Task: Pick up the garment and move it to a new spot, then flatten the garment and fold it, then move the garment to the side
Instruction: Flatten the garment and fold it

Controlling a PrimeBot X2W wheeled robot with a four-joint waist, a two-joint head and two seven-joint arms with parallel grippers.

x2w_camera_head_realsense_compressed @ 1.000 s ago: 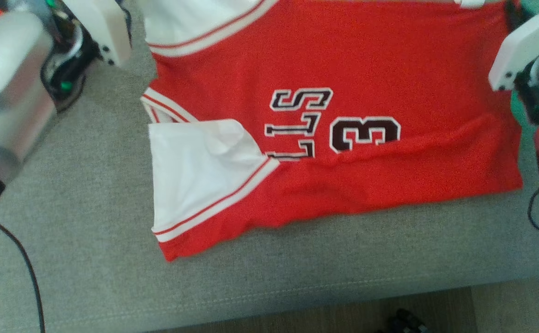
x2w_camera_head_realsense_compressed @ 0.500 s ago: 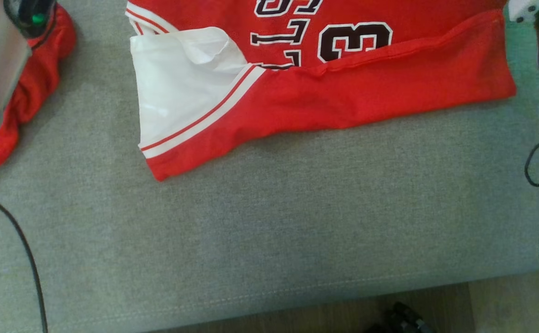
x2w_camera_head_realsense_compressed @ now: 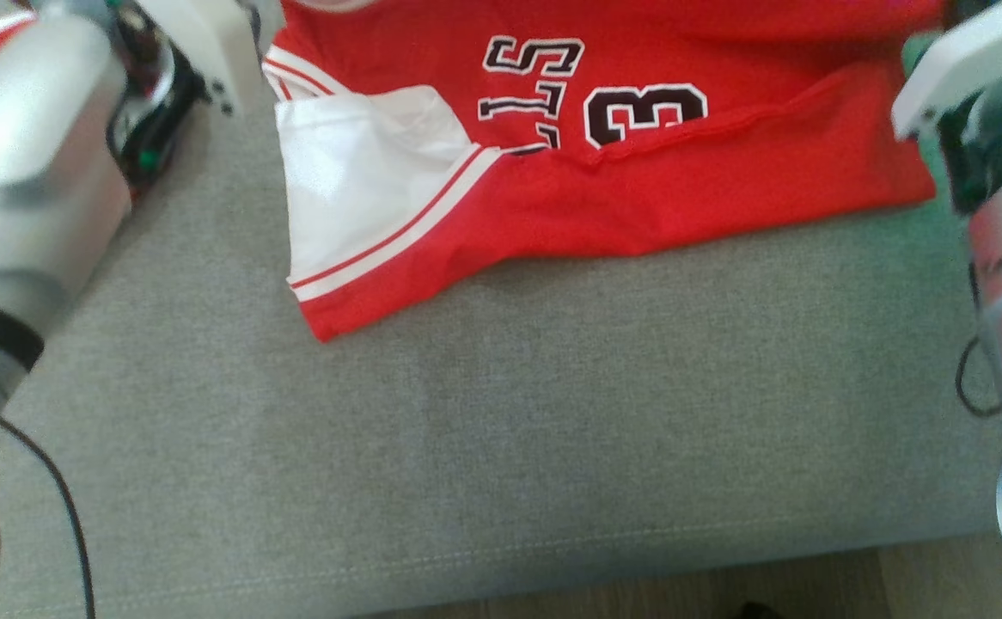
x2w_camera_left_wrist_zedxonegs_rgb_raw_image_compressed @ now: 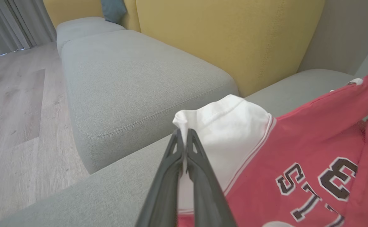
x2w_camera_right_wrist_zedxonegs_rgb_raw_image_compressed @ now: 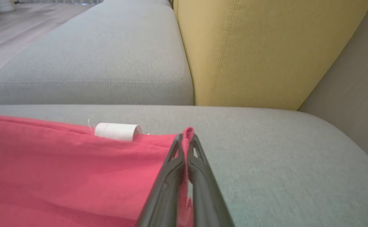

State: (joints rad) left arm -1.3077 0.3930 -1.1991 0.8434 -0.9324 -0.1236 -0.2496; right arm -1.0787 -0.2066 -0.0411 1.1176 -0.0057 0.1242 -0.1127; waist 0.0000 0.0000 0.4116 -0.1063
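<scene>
Grey sofa seat (x2w_camera_head_realsense_compressed: pixel 552 413) under our left gripper (x2w_camera_left_wrist_zedxonegs_rgb_raw_image_compressed: pixel 182 135) and right gripper (x2w_camera_right_wrist_zedxonegs_rgb_raw_image_compressed: pixel 186 138), both clamped on the garment (x2w_camera_head_realsense_compressed: pixel 681 189); yellow backrest (x2w_camera_left_wrist_zedxonegs_rgb_raw_image_compressed: pixel 218 41) beyond.

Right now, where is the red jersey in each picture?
Head view: red jersey lies across the top middle.
Left wrist view: lower right, its white sleeve pinched in the left claw.
Right wrist view: lower left, its edge pinched in the right claw.
Shared landmark: the grey sofa seat under it.
</scene>
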